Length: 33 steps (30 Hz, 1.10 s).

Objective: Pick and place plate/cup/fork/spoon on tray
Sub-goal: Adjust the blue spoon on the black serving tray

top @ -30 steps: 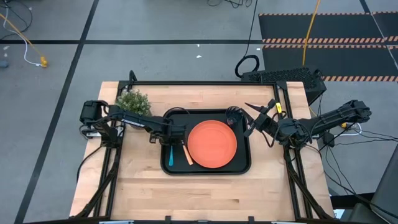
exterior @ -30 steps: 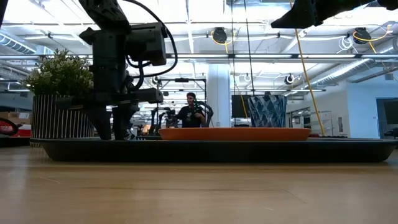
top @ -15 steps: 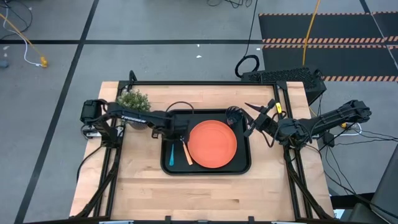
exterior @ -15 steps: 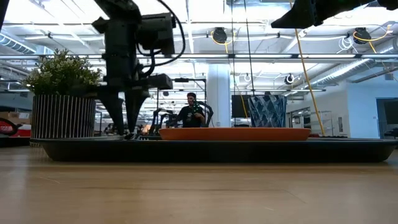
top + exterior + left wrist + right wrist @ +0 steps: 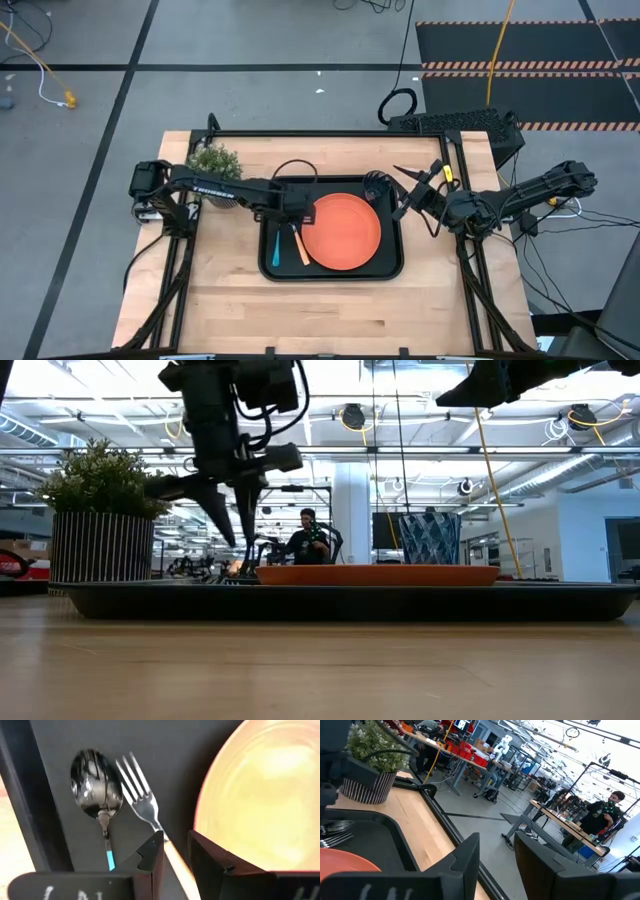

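Note:
The black tray (image 5: 330,275) holds the orange plate (image 5: 340,232). Left of the plate lie the fork (image 5: 135,780) and the blue-handled spoon (image 5: 95,782), side by side on the tray floor. The dark cup (image 5: 375,184) stands in the tray's far right corner. My left gripper (image 5: 175,852) hangs open above the fork's handle, pointing steeply down and clear of the tray, as the low view shows (image 5: 238,540). My right gripper (image 5: 495,840) waits open and level, high beside the tray's right end (image 5: 402,192), with nothing between its fingers.
A potted plant (image 5: 213,165) in a striped pot stands at the table's far left, beside the tray. Bare wood stretches in front of the tray toward the near edge. A person (image 5: 305,540) sits in the room beyond the table.
My left gripper has risen from the tray floor beside the cutlery and drifted toward the plate, tipping slightly. The fork and spoon have stayed lying where they were.

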### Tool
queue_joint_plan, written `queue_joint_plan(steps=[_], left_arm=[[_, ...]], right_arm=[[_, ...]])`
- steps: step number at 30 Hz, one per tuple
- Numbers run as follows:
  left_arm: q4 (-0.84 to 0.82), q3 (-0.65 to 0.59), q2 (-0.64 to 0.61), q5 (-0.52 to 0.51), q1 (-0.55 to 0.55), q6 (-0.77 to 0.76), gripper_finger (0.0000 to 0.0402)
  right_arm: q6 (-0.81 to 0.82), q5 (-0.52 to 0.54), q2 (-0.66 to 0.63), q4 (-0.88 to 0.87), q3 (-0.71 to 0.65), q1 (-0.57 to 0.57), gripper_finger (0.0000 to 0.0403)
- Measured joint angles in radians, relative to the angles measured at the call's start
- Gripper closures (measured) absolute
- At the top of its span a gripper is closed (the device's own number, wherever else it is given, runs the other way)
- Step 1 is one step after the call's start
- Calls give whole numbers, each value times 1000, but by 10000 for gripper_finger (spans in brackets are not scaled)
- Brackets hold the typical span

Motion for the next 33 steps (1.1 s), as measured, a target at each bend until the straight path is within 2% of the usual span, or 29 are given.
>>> queue_joint_plan(steps=[14,33], left_arm=[[78,-139,5,27,-45,-46,311],[77,-158,6,20,-46,-49,311]], right_arm=[[25,0,0,-6,0,0,289],[26,0,0,-6,0,0,289]])
